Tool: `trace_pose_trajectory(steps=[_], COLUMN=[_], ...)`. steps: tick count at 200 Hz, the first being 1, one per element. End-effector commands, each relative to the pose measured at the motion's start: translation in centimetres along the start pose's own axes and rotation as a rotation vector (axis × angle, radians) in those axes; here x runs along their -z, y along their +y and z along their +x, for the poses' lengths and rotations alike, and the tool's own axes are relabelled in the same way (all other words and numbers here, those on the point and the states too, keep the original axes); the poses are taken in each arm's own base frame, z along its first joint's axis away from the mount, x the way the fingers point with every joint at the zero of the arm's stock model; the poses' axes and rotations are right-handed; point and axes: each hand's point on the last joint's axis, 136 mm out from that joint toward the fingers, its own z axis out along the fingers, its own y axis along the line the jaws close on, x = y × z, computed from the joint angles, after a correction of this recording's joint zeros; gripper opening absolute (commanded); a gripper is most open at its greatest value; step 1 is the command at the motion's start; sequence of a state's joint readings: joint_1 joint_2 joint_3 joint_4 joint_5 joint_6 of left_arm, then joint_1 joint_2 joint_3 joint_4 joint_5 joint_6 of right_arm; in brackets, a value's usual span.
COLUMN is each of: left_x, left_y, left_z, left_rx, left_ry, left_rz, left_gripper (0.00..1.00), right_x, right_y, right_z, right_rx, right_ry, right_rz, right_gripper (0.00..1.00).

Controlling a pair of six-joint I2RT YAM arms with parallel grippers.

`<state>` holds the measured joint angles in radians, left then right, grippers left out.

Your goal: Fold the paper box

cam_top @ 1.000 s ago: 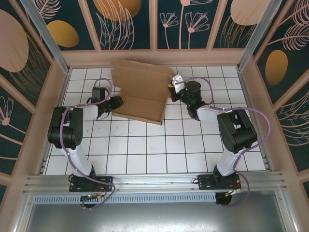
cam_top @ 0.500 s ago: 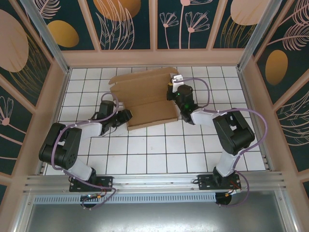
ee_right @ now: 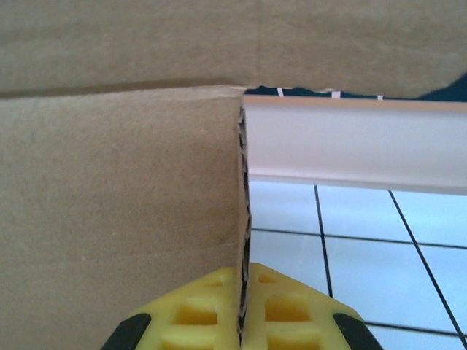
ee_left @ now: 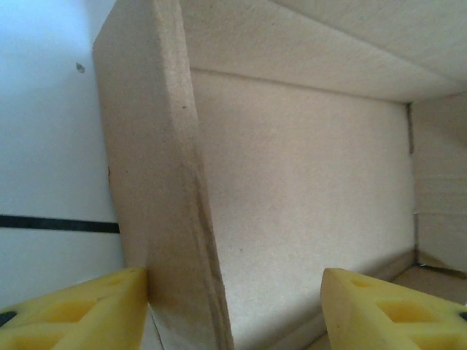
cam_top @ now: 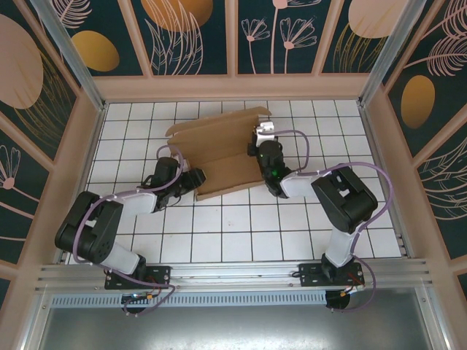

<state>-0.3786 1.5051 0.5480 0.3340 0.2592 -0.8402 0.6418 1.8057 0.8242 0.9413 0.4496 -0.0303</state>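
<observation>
The paper box (cam_top: 219,149) is brown cardboard, part-folded, lying at the middle back of the tiled table with its far panel tilted up. My left gripper (cam_top: 197,179) is at the box's near left corner. In the left wrist view its yellow fingers (ee_left: 73,313) stand apart, open, astride the box's upright side wall (ee_left: 157,182). That wall lies against the left finger, and the right finger is clear of it. My right gripper (cam_top: 257,144) is at the box's right side. In the right wrist view it (ee_right: 243,295) is shut on a thin edge of the cardboard (ee_right: 117,204).
The white tiled table (cam_top: 233,226) is ringed by a pink frame and patterned walls (cam_top: 233,86). Both arm bases sit on the metal rail (cam_top: 233,275) at the near edge. The pink frame runs just behind the box's right edge.
The box has turned and slid nearer and rightward. My left arm followed it to the near left corner and its jaws have widened. My right gripper moved slightly nearer, holding the cardboard throughout.
</observation>
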Motion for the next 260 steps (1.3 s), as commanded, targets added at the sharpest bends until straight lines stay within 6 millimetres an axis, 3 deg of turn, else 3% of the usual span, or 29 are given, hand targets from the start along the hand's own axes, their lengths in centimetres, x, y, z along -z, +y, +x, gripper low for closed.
trace_pose_trajectory(steps=[1,28,57,111,167,216,242,260], left_x=[1.3,2.1,4.2,10.3,16.1,16.3,14.4,12.6], left_y=[-4.7,-4.0,-3.8,-5.2,-2.8,-0.7,0.3,-0.7], left_z=[-0.8,-0.4,-1.7,-4.8,-8.2,-8.6,-8.0,-7.6], left_rx=[-0.033,-0.045,-0.107,-0.275,-0.427,-0.568,-0.610,-0.653], left_ry=[-0.035,-0.040,-0.119,-0.322,-0.601,-0.652,-0.607,-0.545], left_rz=[0.181,0.158,0.093,0.035,-0.187,-0.320,-0.317,-0.227], left_gripper=[0.62,0.65,0.71,0.73,0.73,0.69,0.70,0.71], right_x=[1.7,3.2,4.1,4.6,4.1,3.8,3.8,3.8], right_y=[3.0,2.5,2.3,2.5,2.3,1.7,1.4,1.6], right_z=[4.7,5.6,5.5,4.5,2.0,0.9,1.0,0.9], right_rx=[0.074,0.087,0.097,0.101,0.092,0.091,0.085,0.081], right_ry=[0.085,0.056,0.029,0.000,-0.024,-0.030,-0.027,-0.029], right_rz=[-0.155,-0.182,-0.200,-0.220,-0.214,-0.227,-0.231,-0.246], right_gripper=[0.00,0.00,0.00,0.00,0.00,0.00,0.00,0.00])
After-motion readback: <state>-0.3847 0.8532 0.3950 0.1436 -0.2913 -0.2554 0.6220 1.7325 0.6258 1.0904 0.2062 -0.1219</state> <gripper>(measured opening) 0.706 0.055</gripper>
